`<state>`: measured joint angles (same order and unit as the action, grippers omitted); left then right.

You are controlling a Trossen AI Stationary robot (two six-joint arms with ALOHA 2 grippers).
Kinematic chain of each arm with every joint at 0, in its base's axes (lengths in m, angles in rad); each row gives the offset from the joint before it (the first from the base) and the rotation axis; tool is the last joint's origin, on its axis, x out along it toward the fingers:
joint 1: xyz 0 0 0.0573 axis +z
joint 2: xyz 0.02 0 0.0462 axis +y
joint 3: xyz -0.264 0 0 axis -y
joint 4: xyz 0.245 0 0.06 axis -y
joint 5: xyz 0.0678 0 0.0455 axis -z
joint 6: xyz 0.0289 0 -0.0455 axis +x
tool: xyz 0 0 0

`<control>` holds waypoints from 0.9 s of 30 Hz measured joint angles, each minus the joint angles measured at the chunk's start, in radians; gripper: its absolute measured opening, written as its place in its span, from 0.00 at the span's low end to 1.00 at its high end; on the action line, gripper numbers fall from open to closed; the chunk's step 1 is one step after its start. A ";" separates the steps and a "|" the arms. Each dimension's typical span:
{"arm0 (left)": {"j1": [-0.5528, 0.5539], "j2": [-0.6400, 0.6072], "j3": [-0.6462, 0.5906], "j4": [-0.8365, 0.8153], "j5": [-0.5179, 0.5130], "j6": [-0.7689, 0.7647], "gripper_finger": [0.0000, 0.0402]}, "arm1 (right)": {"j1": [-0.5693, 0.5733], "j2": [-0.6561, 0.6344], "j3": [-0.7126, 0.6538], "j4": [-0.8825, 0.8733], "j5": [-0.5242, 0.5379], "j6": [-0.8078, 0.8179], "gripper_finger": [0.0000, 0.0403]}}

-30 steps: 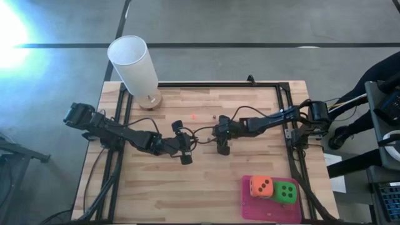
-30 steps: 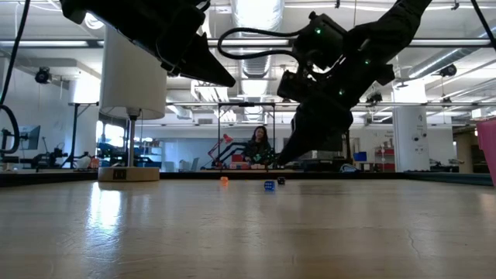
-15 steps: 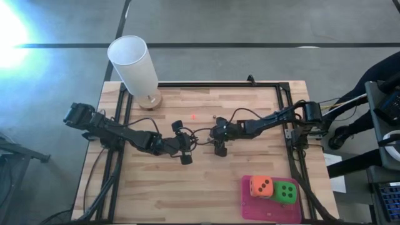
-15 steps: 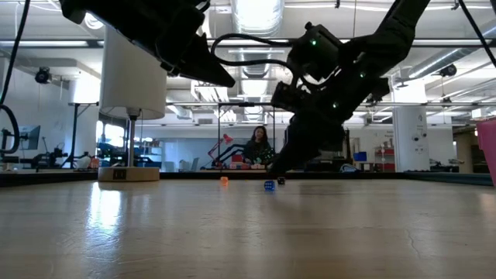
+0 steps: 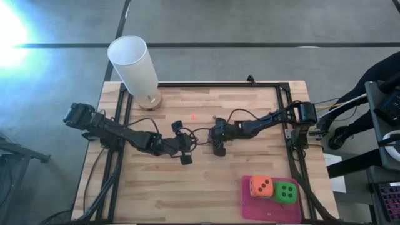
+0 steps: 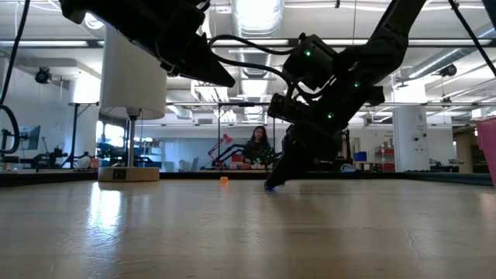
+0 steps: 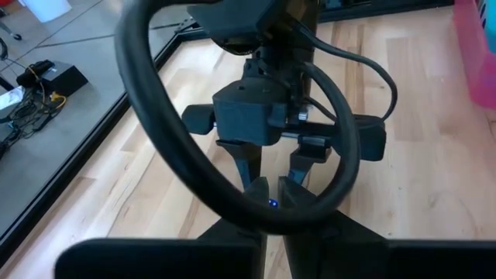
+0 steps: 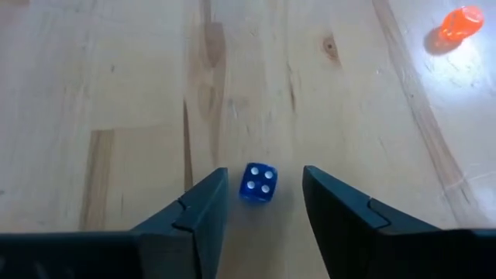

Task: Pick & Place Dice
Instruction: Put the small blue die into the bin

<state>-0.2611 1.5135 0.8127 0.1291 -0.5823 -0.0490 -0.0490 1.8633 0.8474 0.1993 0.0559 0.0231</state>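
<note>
The wooden desk (image 5: 156,194) with its black frame carries everything here. On it, well away from both claws and off toward its far corner on the left arm's side, stands a tall white cylinder (image 5: 134,65) on a round wooden foot. Well away from the right claw, toward the near corner on the right arm's side, stands a pink bin (image 5: 270,203), and in that bin sit two big soft dice side by side and touching: an orange die (image 5: 260,186) and a bright green die (image 5: 287,192).

The left arm hangs over the middle of the desk, its left claw (image 5: 185,157) just beside the right one; whether its fingers are apart or together I cannot tell.

The right arm reaches in from its side to the desk's middle, and the right claw (image 8: 263,203) is down at the wood with its fingers (image 8: 203,213) narrowly parted. Between those fingers sits a tiny blue die (image 8: 257,183) with white pips, resting on the desk with a gap on either side, so it is straddled but not gripped. Beyond the claw, near but apart from the blue one, lies a tiny orange die (image 8: 461,22). In the low view a person (image 6: 256,147) sits far back in the room.
</note>
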 joint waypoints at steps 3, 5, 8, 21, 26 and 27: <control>0.000 0.000 0.000 0.000 0.000 0.000 0.09 | -0.002 -0.001 0.000 -0.001 0.000 0.002 0.39; 0.000 0.000 0.000 0.000 0.000 0.000 0.09 | -0.003 -0.001 0.000 -0.001 -0.001 0.002 0.38; 0.000 0.000 0.000 0.000 0.000 -0.001 0.09 | -0.004 0.002 0.000 -0.001 -0.001 0.004 0.35; 0.000 0.000 0.000 0.000 0.000 -0.003 0.09 | -0.004 0.002 0.000 0.001 -0.002 0.004 0.26; 0.000 0.000 0.000 0.000 0.000 -0.002 0.09 | -0.004 0.002 0.000 0.001 -0.003 0.004 0.18; 0.000 0.000 0.000 0.000 0.000 -0.002 0.09 | -0.004 0.002 0.000 0.001 -0.003 0.004 0.17</control>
<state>-0.2611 1.5135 0.8127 0.1295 -0.5827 -0.0513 -0.0532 1.8656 0.8474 0.2001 0.0532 0.0269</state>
